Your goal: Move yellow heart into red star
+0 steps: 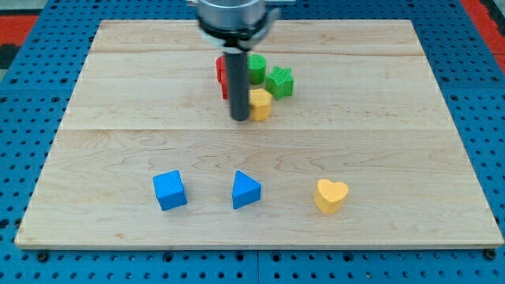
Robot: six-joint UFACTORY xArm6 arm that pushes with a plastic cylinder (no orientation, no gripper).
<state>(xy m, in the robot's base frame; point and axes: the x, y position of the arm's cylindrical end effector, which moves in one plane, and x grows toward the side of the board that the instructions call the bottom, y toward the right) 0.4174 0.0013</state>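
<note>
Up at the far middle of the desk (442,95), my tip (240,118) is planted on the wood, touching or just beside the left side of a small yellow block (259,104) whose shape I can't make out. That block sits in a tight cluster: a red block (222,72), mostly hidden behind my rod and presumably the red star, a green block (256,68) behind it, and a green star (279,82) just to its right. There's no gripper on this rig, only the bare rod, so nothing is held and everything moves by pushing.

Now the yellow heart (331,196): it lies near the front edge, right of centre, well apart from my tip and nearer than it. A blue triangle (245,190) and a blue cube (170,190) sit in the same near row to its left.

My read: the heart is untouched, and I'd have to come round to its near-right side to drive it far-left toward the red block. The yellow block stands in that line, so it may get shoved.
</note>
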